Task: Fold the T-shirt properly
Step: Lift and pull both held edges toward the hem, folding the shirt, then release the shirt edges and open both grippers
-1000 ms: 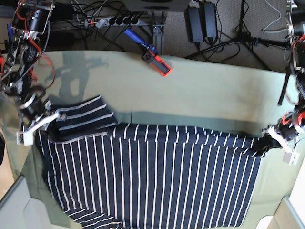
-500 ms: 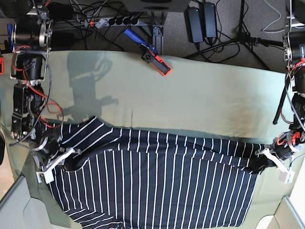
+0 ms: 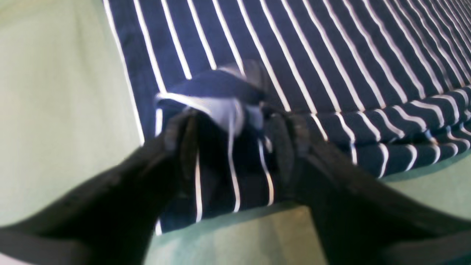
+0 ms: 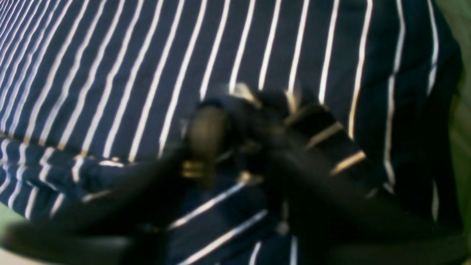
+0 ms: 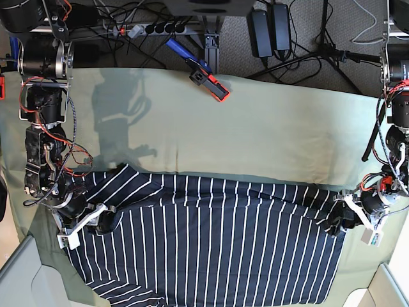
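The T-shirt (image 5: pixel 211 243), dark navy with thin white stripes, lies spread over the near half of the table. In the base view my left gripper (image 5: pixel 347 219) sits at the shirt's right corner and my right gripper (image 5: pixel 102 220) at its left side by the sleeve. The left wrist view shows the left gripper (image 3: pixel 232 140) with jaws apart and a loose bunch of T-shirt (image 3: pixel 331 73) fabric between the fingers (image 3: pixel 180 136). The blurred right wrist view shows the right gripper (image 4: pixel 246 136) with jaws apart over a rumpled fold of T-shirt (image 4: pixel 110 73).
A pale green cloth (image 5: pixel 255 128) covers the table. A red and blue tool (image 5: pixel 208 78) lies at its far edge. Behind the table are a power strip (image 5: pixel 150 27), black adapters (image 5: pixel 270 29) and cables on the floor.
Both arms drew the shirt's far edge toward the near side, so the folded band widened in the middle. Both grippers, shut on fabric before, now stand with jaws apart.
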`<move>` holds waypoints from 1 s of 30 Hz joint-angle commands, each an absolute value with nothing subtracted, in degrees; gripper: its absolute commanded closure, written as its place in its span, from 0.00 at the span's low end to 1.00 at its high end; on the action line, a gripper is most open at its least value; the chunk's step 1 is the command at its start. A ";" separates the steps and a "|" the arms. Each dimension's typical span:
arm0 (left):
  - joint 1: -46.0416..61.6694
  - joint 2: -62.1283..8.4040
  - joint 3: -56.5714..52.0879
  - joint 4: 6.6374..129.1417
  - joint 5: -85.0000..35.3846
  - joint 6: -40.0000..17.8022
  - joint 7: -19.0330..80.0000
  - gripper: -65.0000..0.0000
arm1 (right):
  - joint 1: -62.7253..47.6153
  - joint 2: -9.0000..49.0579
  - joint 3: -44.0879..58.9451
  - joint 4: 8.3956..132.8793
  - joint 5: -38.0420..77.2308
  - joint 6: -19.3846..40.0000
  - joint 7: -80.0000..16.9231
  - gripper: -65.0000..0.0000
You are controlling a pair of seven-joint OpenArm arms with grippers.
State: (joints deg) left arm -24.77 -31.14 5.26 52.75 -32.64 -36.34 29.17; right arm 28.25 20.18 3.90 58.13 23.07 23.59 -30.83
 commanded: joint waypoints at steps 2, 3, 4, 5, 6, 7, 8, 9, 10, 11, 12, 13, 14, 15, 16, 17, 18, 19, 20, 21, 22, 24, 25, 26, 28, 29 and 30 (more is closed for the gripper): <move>-26.52 -32.40 4.84 53.45 -33.39 -32.40 30.74 0.40 | 29.82 21.02 4.36 58.96 23.79 24.82 -30.46 0.36; -26.55 -32.45 4.73 53.45 -33.39 -31.62 32.14 0.40 | 29.80 21.08 4.84 59.16 23.81 24.80 -31.59 0.33; -26.52 -32.58 4.40 53.45 -33.41 -31.00 33.56 0.40 | 29.82 21.10 5.67 59.37 24.12 24.67 -33.39 0.33; -26.50 -32.60 3.75 53.45 -33.41 -30.74 34.70 0.40 | 29.80 21.10 7.16 59.86 24.73 24.62 -35.66 0.33; -26.41 -32.58 2.79 53.45 -33.58 -30.68 35.92 0.40 | 29.76 21.10 9.10 60.38 25.52 24.62 -38.22 0.33; -26.33 -32.58 1.61 53.45 -34.11 -30.68 37.21 0.40 | 29.74 21.10 11.46 60.88 26.22 24.62 -40.75 0.33; -26.15 -32.60 0.32 53.45 -35.31 -30.96 38.48 0.40 | 29.63 21.10 14.22 61.39 26.85 24.64 -42.78 0.33; -26.06 -32.58 -1.13 53.47 -36.49 -31.92 39.59 0.40 | 29.41 21.12 17.32 61.76 27.38 24.64 -44.42 0.33; -25.69 -32.60 -2.72 53.58 -37.82 -33.26 40.51 0.40 | 28.82 21.15 20.67 62.30 27.81 24.64 -45.19 0.33; -25.23 -32.60 -4.34 53.74 -39.33 -34.57 41.36 0.40 | 28.05 21.19 24.10 62.83 28.12 24.67 -45.58 0.33; -24.69 -32.62 -5.76 53.74 -40.91 -35.83 42.30 0.40 | 27.27 21.28 27.38 63.22 28.10 24.67 -45.76 0.33; -24.25 -32.64 -7.01 53.74 -42.59 -36.95 43.20 0.40 | 26.28 21.52 30.33 63.40 28.16 24.67 -45.91 0.33; -23.55 -32.71 -8.05 53.74 -44.14 -37.23 43.81 0.40 | 25.21 21.93 32.73 63.37 28.73 24.67 -45.95 0.33; -22.90 -32.75 -8.84 53.74 -45.60 -37.95 44.12 0.40 | 23.90 22.37 34.72 63.37 29.56 24.67 -46.00 0.33; -22.24 -32.73 -9.52 53.74 -46.46 -38.72 44.31 0.40 | 22.57 22.76 36.34 63.37 30.63 24.67 -45.95 0.33; -21.58 -32.71 -9.91 53.74 -47.29 -39.46 44.53 0.40 | 21.08 23.07 37.67 63.37 31.57 24.67 -45.87 0.33; -20.93 -32.71 -10.00 53.74 -48.01 -40.00 44.84 0.40 | 19.79 23.35 38.76 63.37 32.34 24.69 -45.82 0.33; -20.38 -32.71 -10.00 53.74 -48.62 -40.00 45.10 0.40 | 18.50 23.49 39.70 63.37 32.91 24.69 -45.58 0.33; -19.84 -32.71 -10.00 53.76 -49.19 -40.00 45.25 0.40 | 17.30 23.51 40.45 63.37 33.45 24.67 -45.04 0.33; -19.42 -32.69 -10.00 53.78 -49.82 -40.00 45.30 0.40 | 16.25 23.49 41.01 63.37 33.71 24.69 -44.27 0.33; -18.98 -32.71 -10.00 53.78 -50.46 -40.00 45.28 0.40 | 15.29 23.46 41.23 63.35 34.04 24.69 -43.38 0.33; -18.81 -32.67 -10.00 53.78 -50.92 -40.00 45.28 0.40 | 14.02 23.27 41.19 63.35 34.81 24.69 -41.98 0.33; -18.83 -32.71 -10.00 53.78 -51.05 -40.00 45.28 0.40 | 13.74 22.98 41.19 63.35 35.07 24.71 -41.58 0.33; -18.85 -32.69 -10.00 53.78 -51.27 -40.00 45.25 0.40 | 13.67 22.68 41.17 63.26 35.14 24.69 -41.60 0.33; -18.85 -32.67 -10.00 53.78 -51.70 -40.00 45.28 0.40 | 13.65 21.89 40.88 63.26 35.48 24.71 -41.56 0.33; -18.85 -32.67 -10.00 53.78 -51.68 -40.00 45.28 0.40 | 13.65 21.39 40.62 63.26 35.77 24.69 -41.36 0.33; -18.85 -32.69 -10.00 53.78 -51.68 -40.00 45.28 0.40 | 13.67 20.86 40.27 63.26 36.12 24.71 -40.91 0.33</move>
State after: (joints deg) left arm -17.47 -31.53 -9.61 52.82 -50.65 -38.41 46.30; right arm 12.53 19.84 40.23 62.35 34.92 23.57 -42.22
